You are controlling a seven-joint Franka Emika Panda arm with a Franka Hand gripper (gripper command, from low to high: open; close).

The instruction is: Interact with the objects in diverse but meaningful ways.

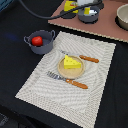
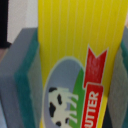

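At the table's far edge, the jaws seemingly pinch the yellow butter box (image 2: 75, 45) upright.

Butter box (image 2: 75, 60) tight between jaws

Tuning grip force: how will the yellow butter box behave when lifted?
The butter box looks flat-faced and finely ridged, so it probably won't slip between the green pads. It is likely a light, hollow toy carton, so a hard squeeze might dent it. It has flat sides, so rolling seems unlikely.
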